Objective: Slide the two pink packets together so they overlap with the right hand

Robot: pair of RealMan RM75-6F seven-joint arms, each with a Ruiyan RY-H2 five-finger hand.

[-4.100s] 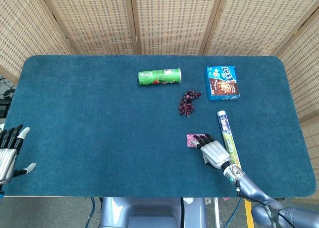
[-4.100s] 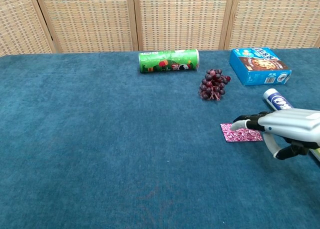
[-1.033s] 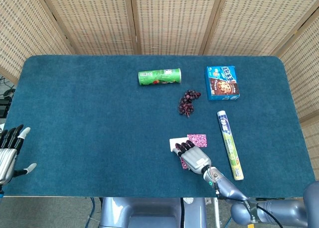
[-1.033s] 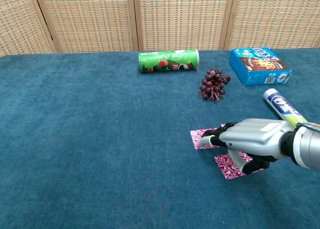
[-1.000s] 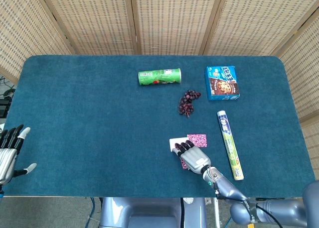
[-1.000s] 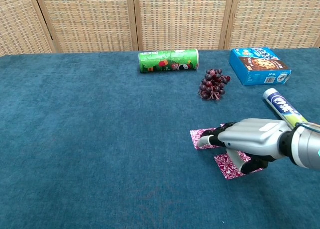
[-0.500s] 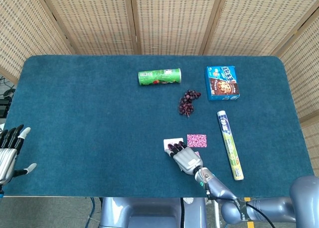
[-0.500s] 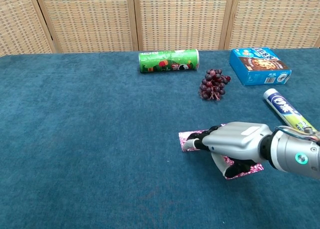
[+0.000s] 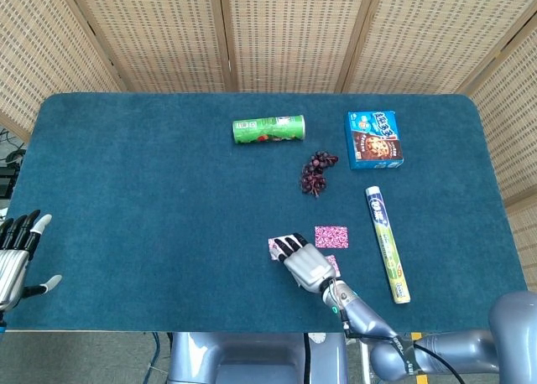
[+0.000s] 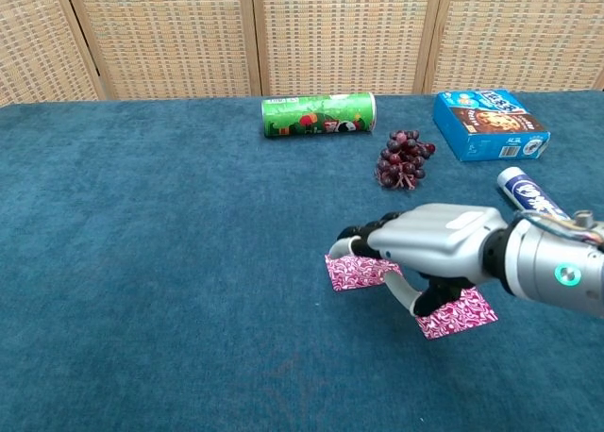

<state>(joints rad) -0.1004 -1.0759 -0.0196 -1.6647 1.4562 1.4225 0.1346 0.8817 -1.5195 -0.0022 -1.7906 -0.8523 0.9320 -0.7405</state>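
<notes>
Woven screens behind teal felt table (image 9: 151, 199), right robot hand (image 10: 425, 243) over pink packet (image 10: 354, 273), fingers flat.

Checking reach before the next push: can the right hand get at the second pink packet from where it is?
Probably yes. The right hand has its fingers over one pink packet. The other pink packet lies flat right beside it, partly beneath the palm in the chest view.

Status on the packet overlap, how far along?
Done: nothing yet. In the chest view the two packets show no overlap. In hand: the right robot hand is spread with its fingers over the first pink packet, while the second pink packet lies under its wrist side. Left: slide one onto the other.
</notes>
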